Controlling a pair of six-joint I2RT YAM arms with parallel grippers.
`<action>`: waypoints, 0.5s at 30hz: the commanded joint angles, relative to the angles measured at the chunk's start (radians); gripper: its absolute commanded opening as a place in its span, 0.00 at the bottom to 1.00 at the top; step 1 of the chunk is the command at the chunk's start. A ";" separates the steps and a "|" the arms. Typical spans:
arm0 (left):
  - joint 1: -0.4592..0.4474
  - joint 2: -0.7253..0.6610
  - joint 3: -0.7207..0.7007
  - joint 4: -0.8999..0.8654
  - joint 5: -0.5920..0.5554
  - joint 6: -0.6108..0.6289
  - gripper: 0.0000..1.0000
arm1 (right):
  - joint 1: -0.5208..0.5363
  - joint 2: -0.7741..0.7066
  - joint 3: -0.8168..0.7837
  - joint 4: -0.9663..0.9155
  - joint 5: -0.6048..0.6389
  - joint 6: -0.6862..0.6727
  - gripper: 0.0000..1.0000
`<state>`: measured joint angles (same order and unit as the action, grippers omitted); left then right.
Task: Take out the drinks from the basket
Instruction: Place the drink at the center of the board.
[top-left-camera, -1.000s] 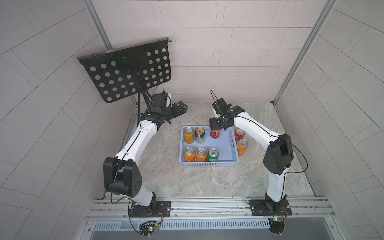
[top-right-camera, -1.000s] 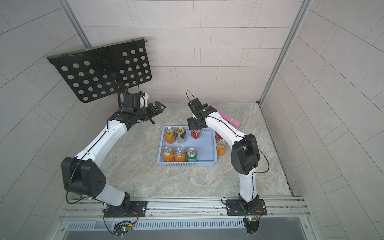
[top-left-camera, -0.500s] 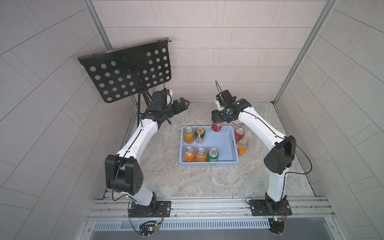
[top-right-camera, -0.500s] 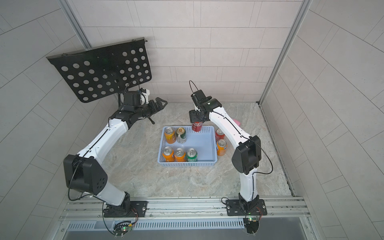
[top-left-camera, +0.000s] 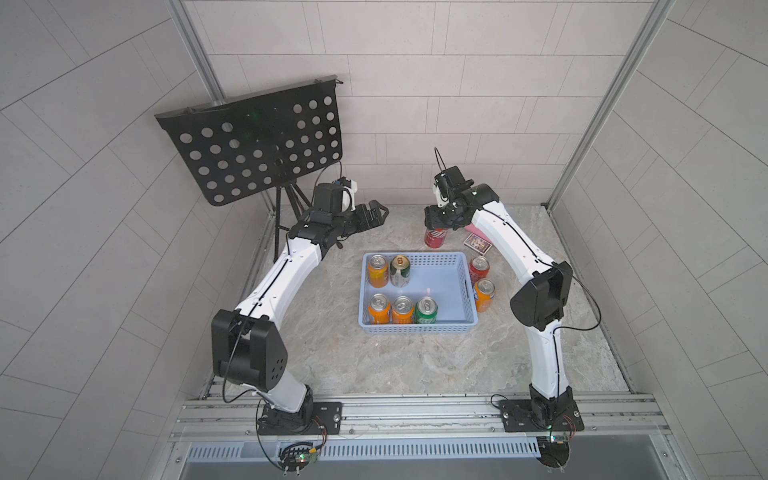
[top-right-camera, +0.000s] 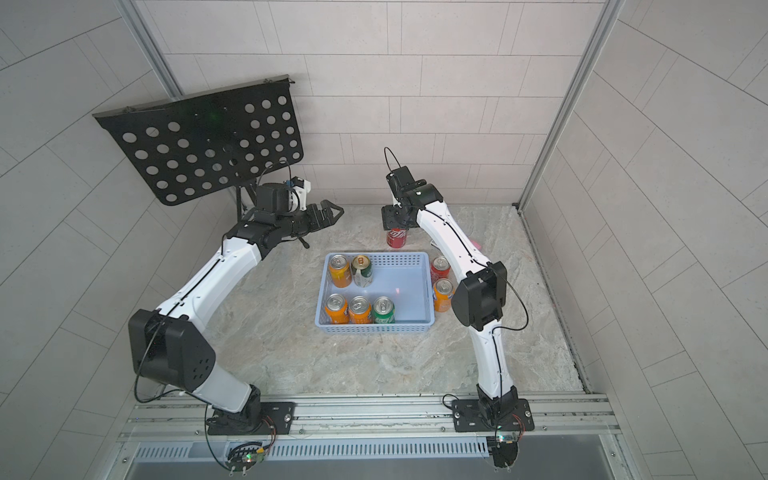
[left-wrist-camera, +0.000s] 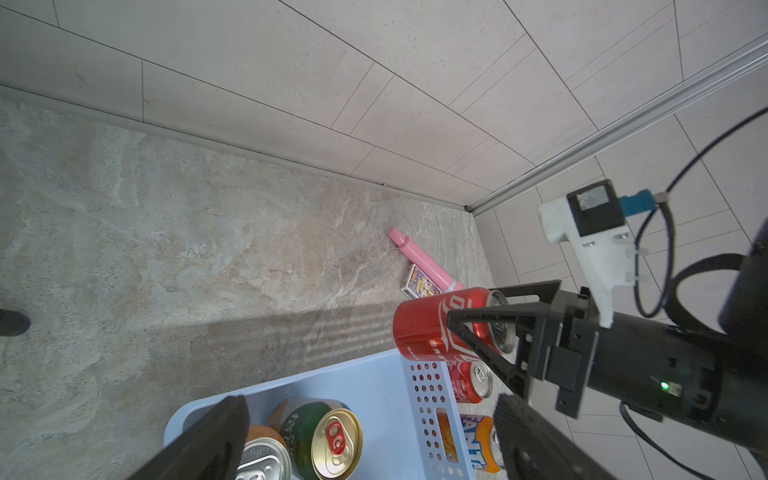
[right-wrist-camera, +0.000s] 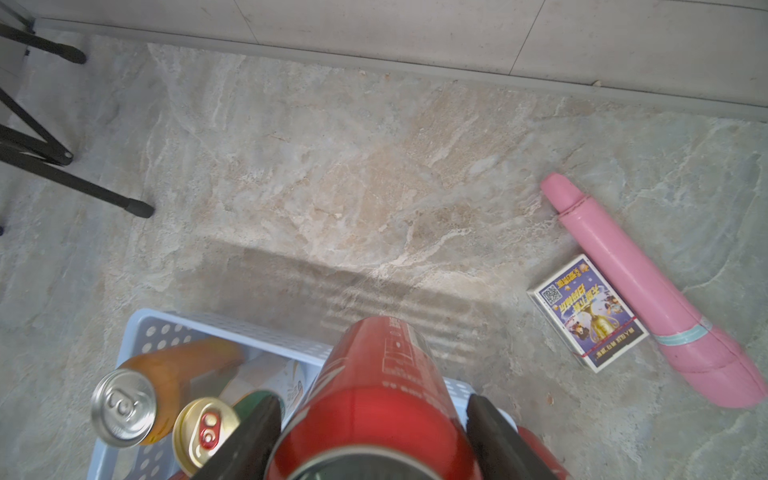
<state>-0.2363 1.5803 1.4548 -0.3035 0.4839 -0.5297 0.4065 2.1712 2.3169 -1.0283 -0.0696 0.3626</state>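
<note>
On my stone-patterned bench (top-left-camera: 374, 365) the rectangular light blue perforated plastic basket (top-left-camera: 417, 329) holds five small metal cans (top-left-camera: 402, 309): three orange, one green, one dark green-and-white. My left end effector (top-left-camera: 376, 212) hangs spread and empty, well apart from it. My right end effector (top-left-camera: 437, 222) is pinching a red metal soda can (top-left-camera: 435, 240) by its top, upright, just beyond the basket's far wall. The right wrist view shows the pink cylindrical tube (right-wrist-camera: 648, 291) lying just beside the small patterned card box (right-wrist-camera: 588, 309); in both top views my right arm covers most of the tube.
</note>
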 joint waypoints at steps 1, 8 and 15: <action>0.002 -0.028 0.021 -0.013 -0.016 0.032 1.00 | -0.016 0.025 0.066 0.003 0.020 -0.018 0.26; 0.004 -0.016 0.011 -0.032 -0.034 0.036 1.00 | -0.020 0.101 0.066 0.031 0.039 -0.019 0.26; 0.005 -0.008 0.002 -0.031 -0.039 0.031 1.00 | -0.020 0.146 0.062 0.048 0.068 -0.013 0.26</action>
<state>-0.2359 1.5803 1.4548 -0.3264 0.4538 -0.5152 0.3817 2.3241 2.3505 -1.0157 -0.0376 0.3515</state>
